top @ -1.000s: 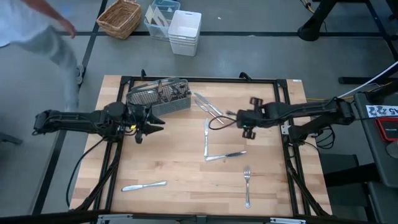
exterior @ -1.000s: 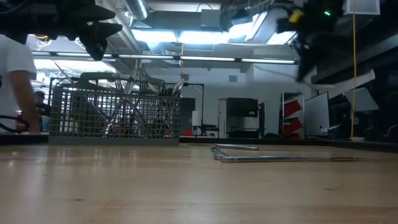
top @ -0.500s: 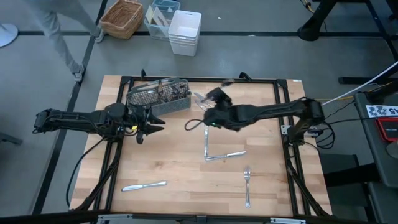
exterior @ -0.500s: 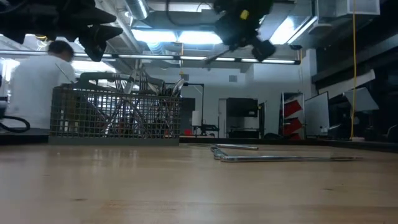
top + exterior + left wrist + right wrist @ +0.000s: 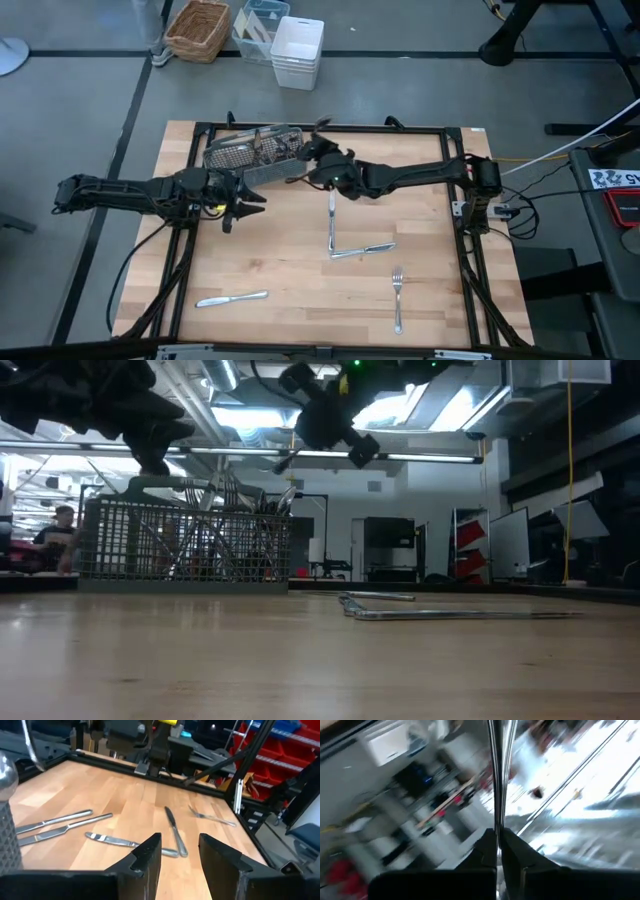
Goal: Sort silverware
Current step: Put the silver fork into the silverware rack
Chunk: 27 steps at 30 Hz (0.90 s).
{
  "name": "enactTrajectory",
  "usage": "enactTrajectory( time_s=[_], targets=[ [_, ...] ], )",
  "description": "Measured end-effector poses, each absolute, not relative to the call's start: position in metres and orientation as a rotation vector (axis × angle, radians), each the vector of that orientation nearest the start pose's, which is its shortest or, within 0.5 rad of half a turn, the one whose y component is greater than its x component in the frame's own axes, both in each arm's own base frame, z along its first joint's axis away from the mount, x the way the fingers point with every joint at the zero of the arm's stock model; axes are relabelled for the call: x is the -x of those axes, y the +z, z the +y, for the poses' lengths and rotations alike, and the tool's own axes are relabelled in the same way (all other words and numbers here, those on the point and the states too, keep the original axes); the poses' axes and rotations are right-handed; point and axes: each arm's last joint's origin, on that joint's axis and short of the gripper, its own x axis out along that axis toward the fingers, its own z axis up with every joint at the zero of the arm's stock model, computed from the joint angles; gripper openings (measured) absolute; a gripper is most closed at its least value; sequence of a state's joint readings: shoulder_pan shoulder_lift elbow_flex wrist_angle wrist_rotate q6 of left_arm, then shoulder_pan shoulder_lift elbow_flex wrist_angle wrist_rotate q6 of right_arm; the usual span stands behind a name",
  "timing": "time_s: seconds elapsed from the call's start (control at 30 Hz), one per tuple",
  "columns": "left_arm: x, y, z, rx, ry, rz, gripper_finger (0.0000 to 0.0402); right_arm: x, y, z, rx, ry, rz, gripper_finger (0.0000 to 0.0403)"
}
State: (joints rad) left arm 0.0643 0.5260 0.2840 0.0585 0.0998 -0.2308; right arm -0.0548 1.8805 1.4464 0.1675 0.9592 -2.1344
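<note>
Silverware lies scattered across the desk [image 5: 280, 250]: a knife [image 5: 232, 298] at lower left of the high view, a fork [image 5: 397, 297] at lower right, and two more pieces, a knife [image 5: 363, 250] and a utensil [image 5: 331, 222], meeting in an L at centre. More pieces stand in the caddy [image 5: 255, 157] at upper centre, just left of the right hand. The right hand [image 5: 318, 160] reaches across from the right of the frame to the caddy's right end, raised above the desk, its fingers clamped shut on a slim silver piece [image 5: 497, 775] that runs straight out past them in the wrist view; what kind of piece cannot be told. The left hand [image 5: 248, 203] hangs at centre left, just below the caddy, jaws a narrow gap apart and holding nothing. In the low view a person [image 5: 55, 535] shows at far left, behind the caddy. A wicker basket [image 5: 194, 28] and a white bin [image 5: 297, 52] sit on the floor at the top of the high view.
</note>
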Motion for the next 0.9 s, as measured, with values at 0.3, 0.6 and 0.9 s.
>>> enactTrajectory(
  time_s=[0.3,0.6,0.9],
  targets=[
    [-0.139,0.218,0.006,0.187,-0.016,0.185,0.0125,-0.432,0.294,-0.063,2.201,-0.268,1.074,0.0007],
    [-0.139,0.218,0.006,0.162,-0.013,0.184,0.0125,-0.434,0.288,-0.087,2.379,-0.168,1.052,0.0007],
    [-0.139,0.218,0.006,0.128,-0.017,0.184,0.0125,-0.451,0.268,-0.105,2.58,-0.229,0.95,0.0007]
  ],
)
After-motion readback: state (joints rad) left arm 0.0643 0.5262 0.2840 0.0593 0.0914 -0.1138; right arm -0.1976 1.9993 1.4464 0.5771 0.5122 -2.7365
